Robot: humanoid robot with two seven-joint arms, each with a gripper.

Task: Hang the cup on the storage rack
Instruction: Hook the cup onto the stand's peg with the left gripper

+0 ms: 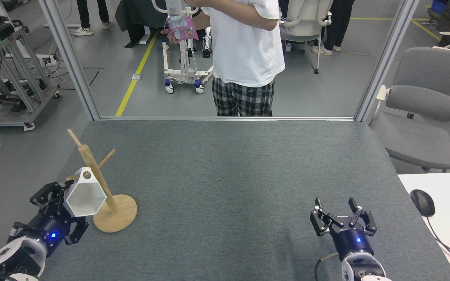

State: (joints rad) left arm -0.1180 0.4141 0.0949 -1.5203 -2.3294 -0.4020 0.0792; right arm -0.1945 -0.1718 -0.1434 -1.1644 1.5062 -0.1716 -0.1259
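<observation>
While the left gripper (pixel 65 203) clasps the cup (pixel 85 197) from behind, the cup's hexagonal mouth faces the camera and shows a bare white interior with nothing in it. The cup is white and faceted, its flat walls tapering back toward the gripper, and a flat tab with a round hole stands up from its upper edge. That tab sits right against the slanted post of the storage rack (pixel 104 187), next to a short low peg that sticks out on the post's left side; whether the peg passes through the hole cannot be told from this view. The cup is held above the table, near its front left corner, and just beside the rack's round disc base.

The rack is light wood, its post leaning toward the left edge of the table (pixel 229 175), with one peg rising to the upper left at the top and another angling to the upper right a little lower. Its base lies flat on the grey felt surface.

The right gripper (pixel 342 216) hovers near the front right part of the table with its black fingers spread apart and nothing between them, well apart from cup and rack.
</observation>
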